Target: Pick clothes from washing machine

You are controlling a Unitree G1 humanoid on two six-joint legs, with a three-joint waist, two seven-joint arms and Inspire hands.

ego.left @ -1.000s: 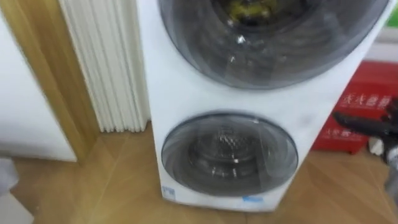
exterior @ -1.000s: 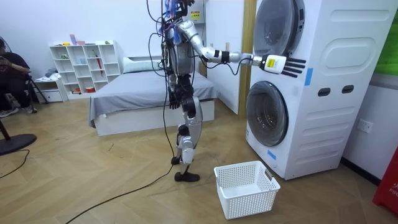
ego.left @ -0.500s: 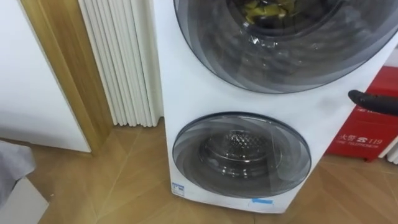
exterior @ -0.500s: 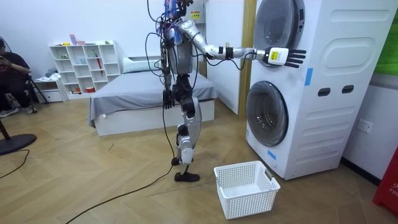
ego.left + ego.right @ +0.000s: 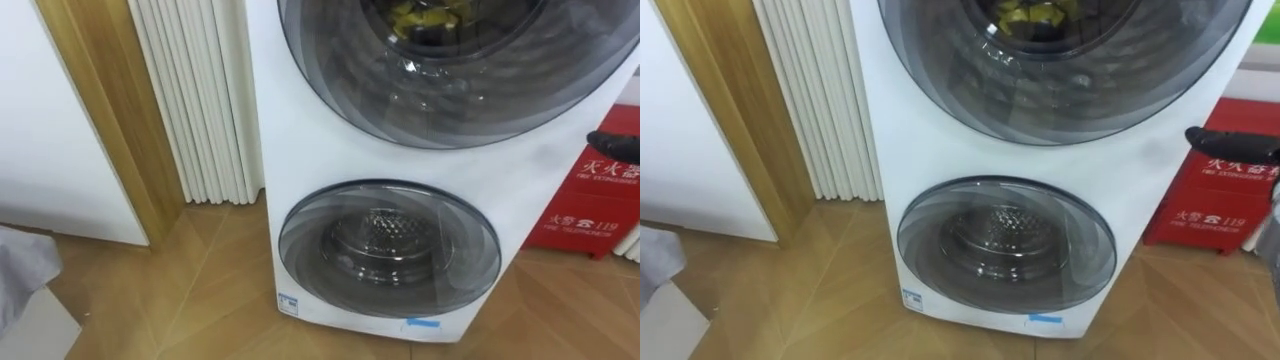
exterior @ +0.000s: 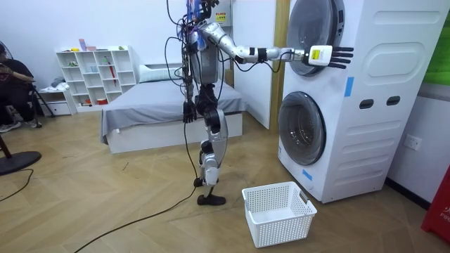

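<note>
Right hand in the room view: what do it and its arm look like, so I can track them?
The right hand has a pale, block-shaped back and slim black fingers. Its arm is silver-grey with black bands near the wrist. The left hand looks dark.

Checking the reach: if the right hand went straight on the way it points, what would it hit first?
Probably the washer, on its white front at the right edge beside the upper door. The right hand is open, fingers straight. Depth is unclear, so it might pass alongside instead.
</note>
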